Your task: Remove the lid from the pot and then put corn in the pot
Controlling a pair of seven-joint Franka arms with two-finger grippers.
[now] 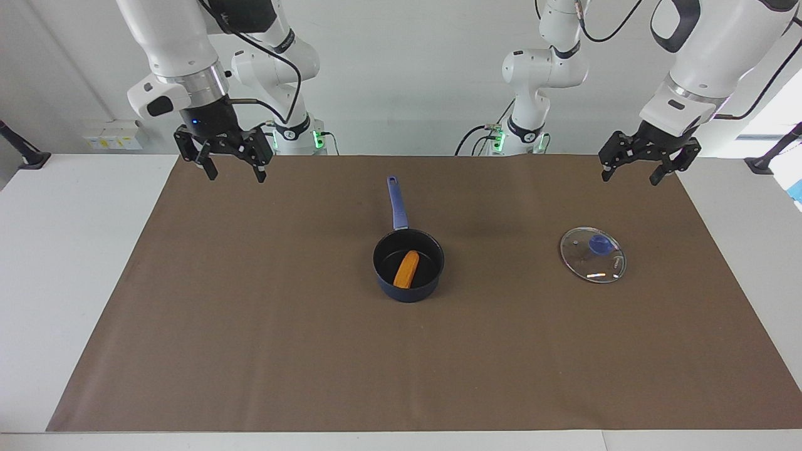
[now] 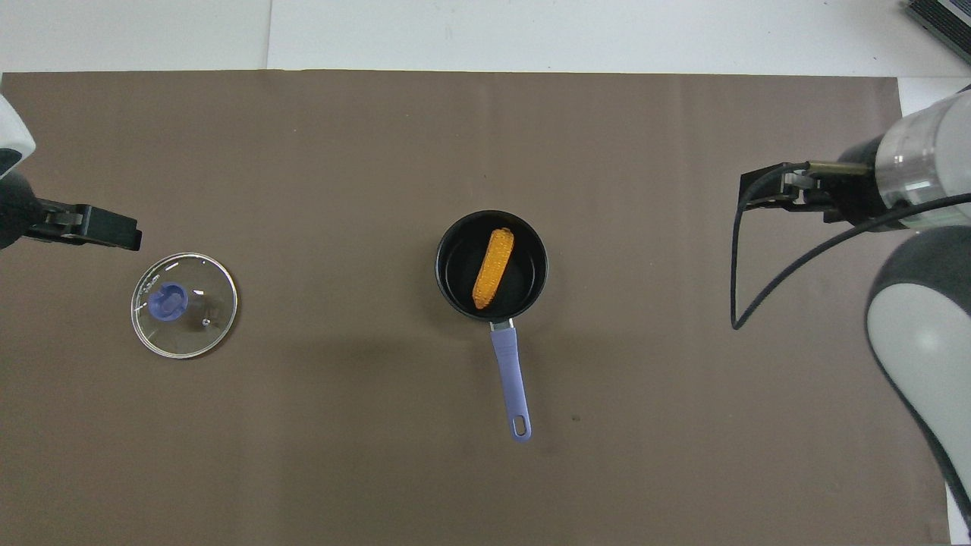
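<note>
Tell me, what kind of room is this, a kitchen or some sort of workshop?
Most likely a robot test lab, not a kitchen: two white arms at a white table with a brown mat, and only a pot holding corn, its lid set aside.

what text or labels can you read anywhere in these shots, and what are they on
None can be read as text.
Pot, corn and lid: no markings show.
Small yellow-marked box on the wall ledge toward the right arm's end: marks too small to read.
Right arm's casing: no lettering shows here.
</note>
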